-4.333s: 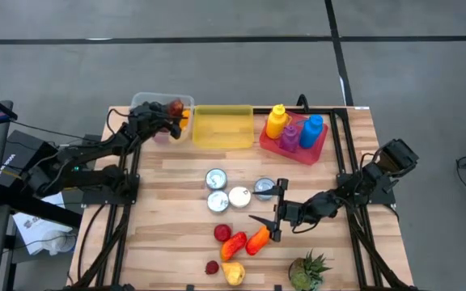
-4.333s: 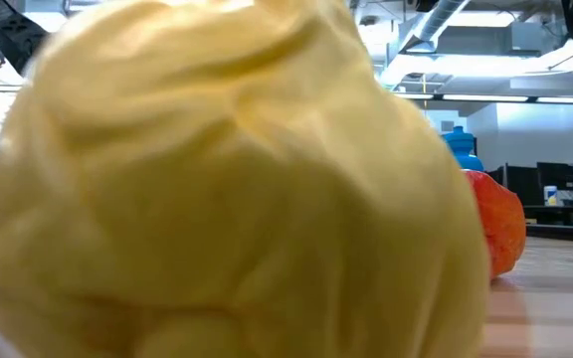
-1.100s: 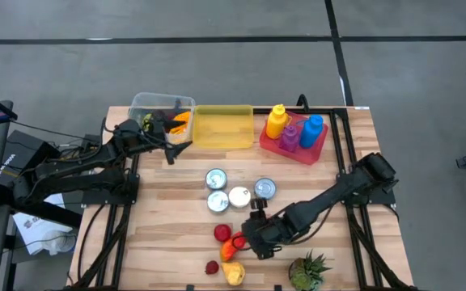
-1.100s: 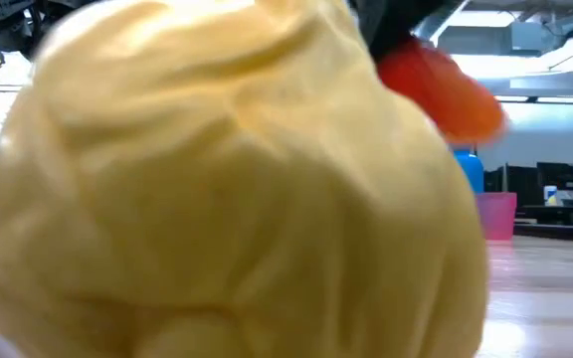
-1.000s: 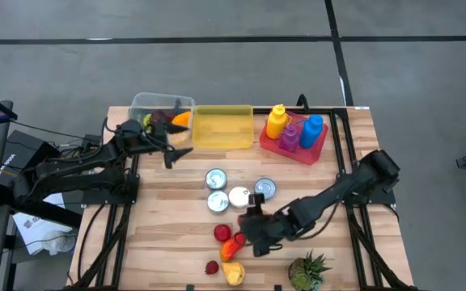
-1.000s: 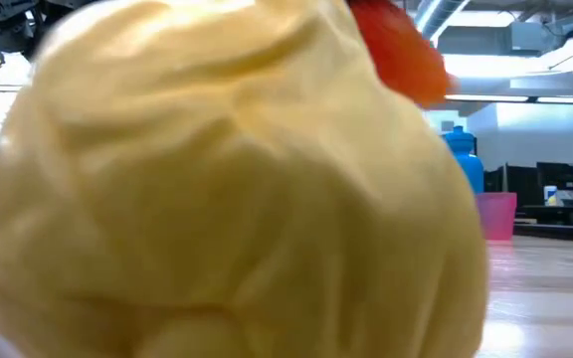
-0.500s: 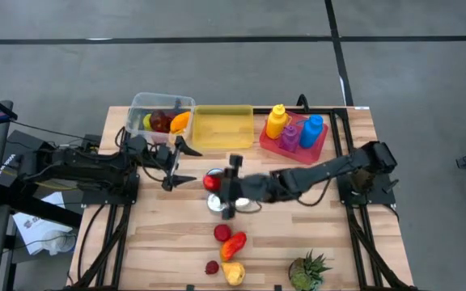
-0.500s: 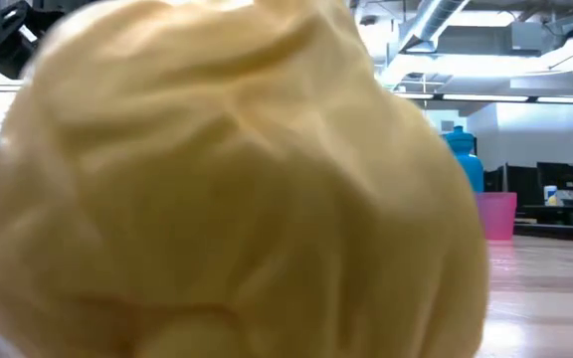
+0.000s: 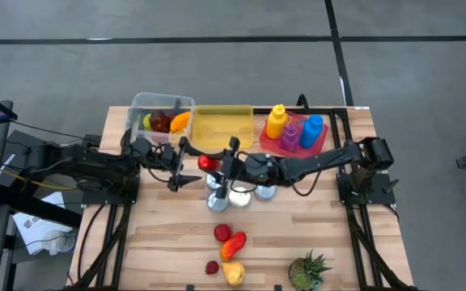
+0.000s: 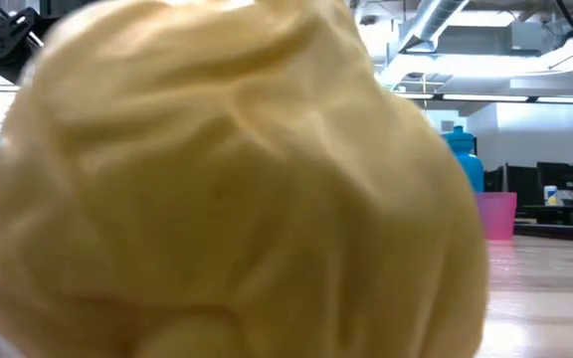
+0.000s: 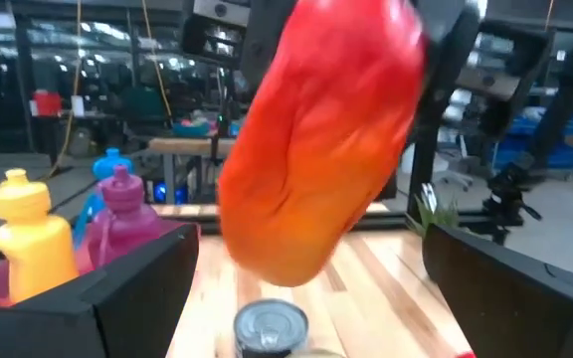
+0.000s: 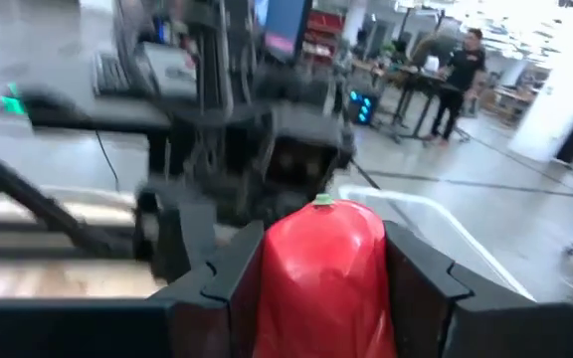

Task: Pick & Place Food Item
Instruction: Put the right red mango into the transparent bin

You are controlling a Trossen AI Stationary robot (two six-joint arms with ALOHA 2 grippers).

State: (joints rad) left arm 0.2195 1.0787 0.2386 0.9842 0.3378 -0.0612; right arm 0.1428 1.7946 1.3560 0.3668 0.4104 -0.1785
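The right end effector (image 9: 219,164) grips a red pepper (image 9: 208,162) above the table (image 9: 330,234), facing the wide-open left end effector (image 9: 180,166). Mistimed release could drop it onto the cans (image 9: 239,194).

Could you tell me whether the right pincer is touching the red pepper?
Touching: the right wrist view shows the right pincer with both fingers pressed against the red pepper.

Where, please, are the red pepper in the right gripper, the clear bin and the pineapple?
red pepper (image 9: 209,162): high view, on its red body between the two arms.
clear bin (image 9: 136,103): high view, on its far left rim.
pineapple (image 9: 306,272): high view, on its leafy crown.
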